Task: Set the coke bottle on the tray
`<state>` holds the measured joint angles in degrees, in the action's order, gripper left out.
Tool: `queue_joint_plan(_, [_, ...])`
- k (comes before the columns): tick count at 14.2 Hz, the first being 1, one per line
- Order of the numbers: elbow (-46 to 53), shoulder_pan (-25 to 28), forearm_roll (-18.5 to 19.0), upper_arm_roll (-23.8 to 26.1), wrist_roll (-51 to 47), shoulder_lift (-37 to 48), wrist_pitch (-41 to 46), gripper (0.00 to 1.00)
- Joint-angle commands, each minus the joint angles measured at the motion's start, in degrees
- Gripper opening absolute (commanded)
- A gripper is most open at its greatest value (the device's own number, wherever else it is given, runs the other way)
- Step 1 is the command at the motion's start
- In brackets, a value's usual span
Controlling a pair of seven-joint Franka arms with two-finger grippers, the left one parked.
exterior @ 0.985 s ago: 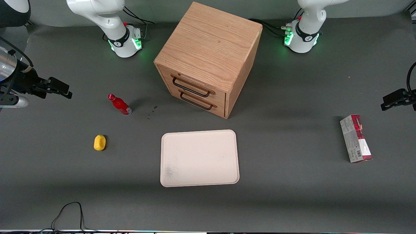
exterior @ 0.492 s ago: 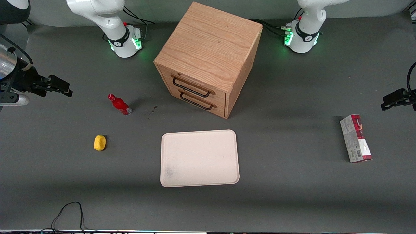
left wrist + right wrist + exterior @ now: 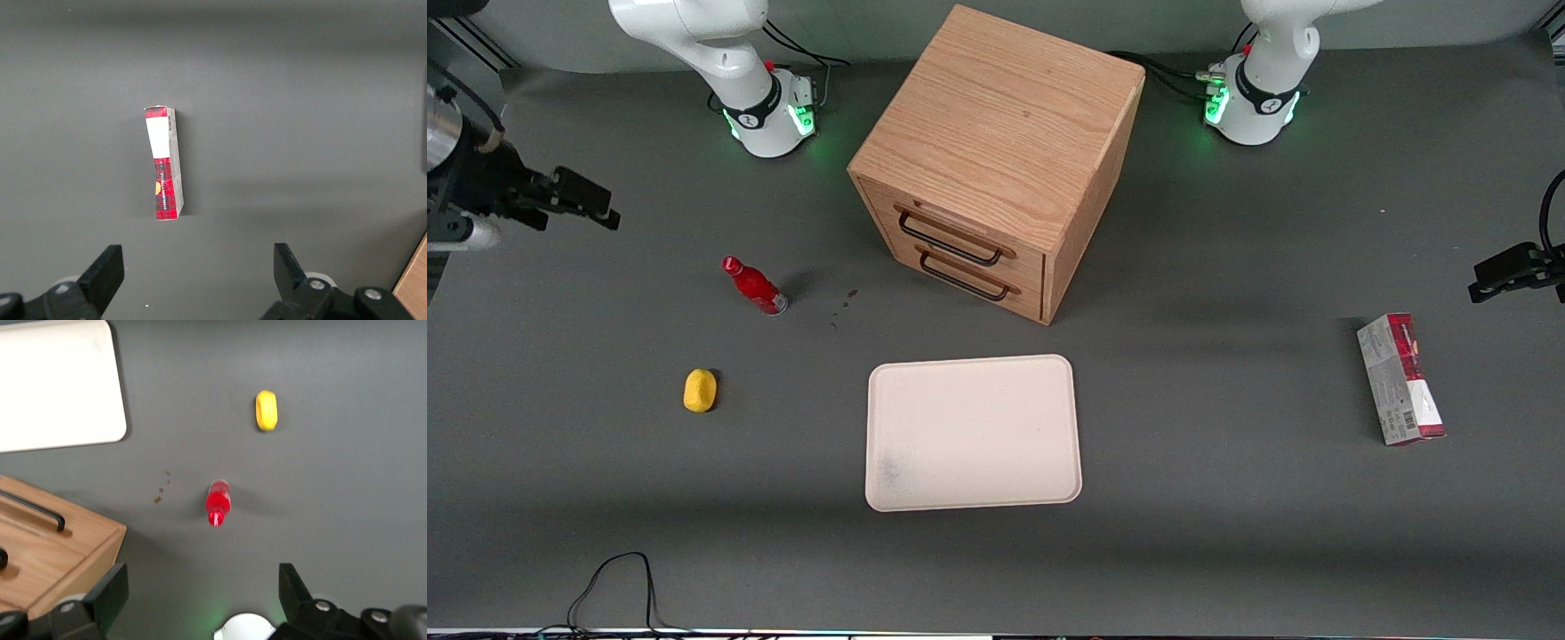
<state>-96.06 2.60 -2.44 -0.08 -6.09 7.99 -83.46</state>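
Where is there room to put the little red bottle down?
The tray is bare all over. The table is bare between tray and carton, and nearer the camera than the tray. It is tighter around the bottle, with the lemon and cabinet close by. The gripper, open, hangs high toward the working arm's end.

A: What's the right arm (image 3: 694,36) like?
B: Glossy white shell, green-lit base (image 3: 769,120), black cables.
A: And its gripper (image 3: 203,603)?
B: Black, with angular fingers (image 3: 107,597) set wide apart, small screws.

glossy coke bottle (image 3: 753,286), matt tray (image 3: 973,433), wooden cabinet (image 3: 996,151)
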Motion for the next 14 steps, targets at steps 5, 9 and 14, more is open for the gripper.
queue_joint_plan(5, [-20.7,0.4,0.0,0.2,1.4,18.9,-3.9,1.00])
queue_joint_plan(9, [-21.4,0.3,0.0,0.1,1.5,19.9,-4.1,1.00])
queue_joint_plan(14, [-22.8,0.3,0.0,0.1,1.4,18.8,-5.8,1.00])
